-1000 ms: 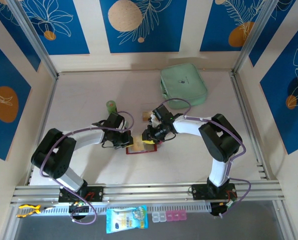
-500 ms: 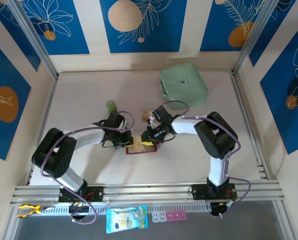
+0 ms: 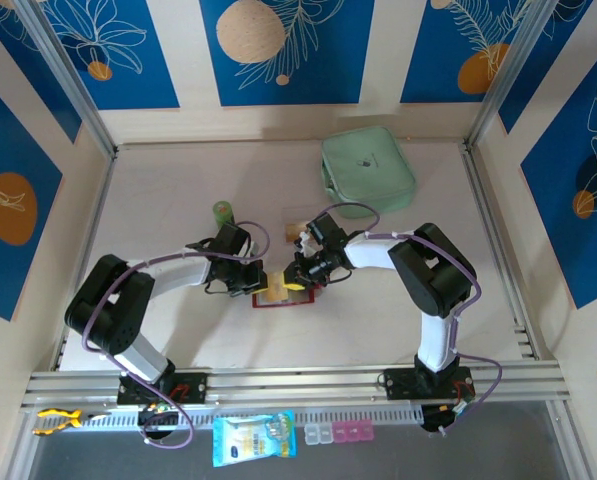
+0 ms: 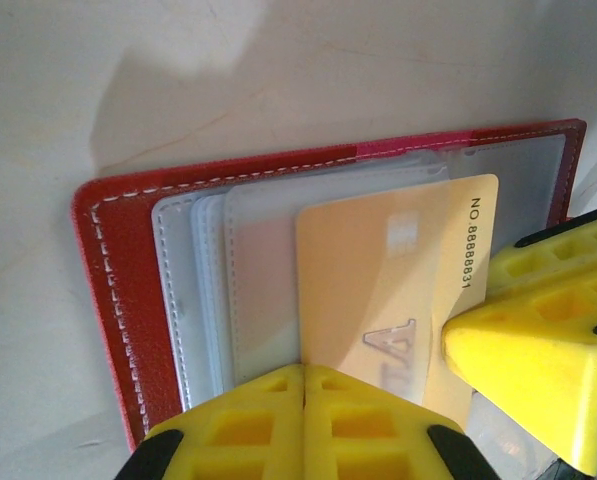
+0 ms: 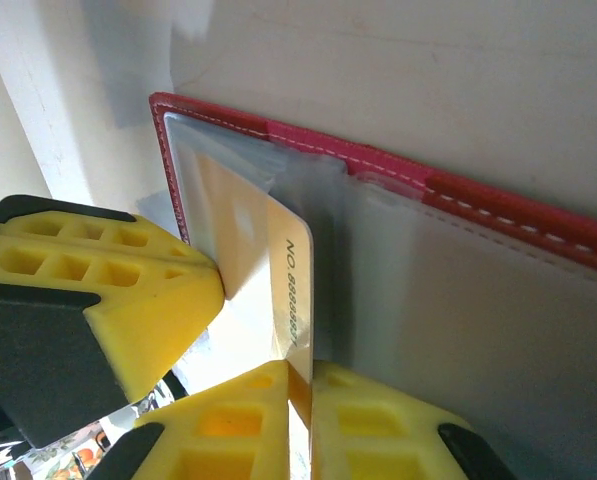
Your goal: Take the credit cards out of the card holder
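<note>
Card holder lying open just below centre of the top view, between the two arms, dark red cover down and clear sleeves up. Tan-orange credit card partly out of a sleeve, printed end toward the right of the left wrist frame. Left gripper nearly closed, fingers almost meeting at bottom centre of that frame, over the sleeves and the card's near edge; no telling whether anything is pinched. Right gripper closing on the card, edge between its fingers at the bottom of the right wrist frame. Mint-green pouch toward the upper right of the table, well apart.
</note>
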`<state>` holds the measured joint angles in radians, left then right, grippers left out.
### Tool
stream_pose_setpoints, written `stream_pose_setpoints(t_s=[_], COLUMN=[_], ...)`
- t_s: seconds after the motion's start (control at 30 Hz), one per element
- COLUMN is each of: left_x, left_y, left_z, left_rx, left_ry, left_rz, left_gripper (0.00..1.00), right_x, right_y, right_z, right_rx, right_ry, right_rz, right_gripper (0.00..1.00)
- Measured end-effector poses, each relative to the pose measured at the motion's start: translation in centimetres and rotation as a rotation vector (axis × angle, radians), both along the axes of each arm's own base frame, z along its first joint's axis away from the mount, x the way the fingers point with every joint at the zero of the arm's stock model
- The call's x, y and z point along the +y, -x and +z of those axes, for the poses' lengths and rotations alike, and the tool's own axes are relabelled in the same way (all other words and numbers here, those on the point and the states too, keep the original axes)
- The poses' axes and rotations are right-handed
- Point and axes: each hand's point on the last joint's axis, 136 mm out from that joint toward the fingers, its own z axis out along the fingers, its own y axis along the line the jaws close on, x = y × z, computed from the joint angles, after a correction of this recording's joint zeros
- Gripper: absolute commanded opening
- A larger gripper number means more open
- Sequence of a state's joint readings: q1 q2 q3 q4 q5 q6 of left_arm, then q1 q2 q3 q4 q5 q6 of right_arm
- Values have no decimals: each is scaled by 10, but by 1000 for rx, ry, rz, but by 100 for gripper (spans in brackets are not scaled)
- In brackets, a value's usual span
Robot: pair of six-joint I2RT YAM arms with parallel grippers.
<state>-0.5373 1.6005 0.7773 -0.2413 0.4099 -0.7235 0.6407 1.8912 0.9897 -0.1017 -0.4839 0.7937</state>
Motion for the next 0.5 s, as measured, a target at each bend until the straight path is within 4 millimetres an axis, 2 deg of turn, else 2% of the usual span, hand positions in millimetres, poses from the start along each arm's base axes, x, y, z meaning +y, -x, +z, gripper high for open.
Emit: stream_pose_setpoints(t_s=[0.5], left_x=[0], left_y=[0], left_z=[0], left_rx=[0], left_ry=[-3], left_rz=[1], left_gripper=[0], right_x=[-10], right_y=[-1], right_z=[0], right_rx=[-7], right_ry=[-2], right_rz=[-6], right_gripper=[11])
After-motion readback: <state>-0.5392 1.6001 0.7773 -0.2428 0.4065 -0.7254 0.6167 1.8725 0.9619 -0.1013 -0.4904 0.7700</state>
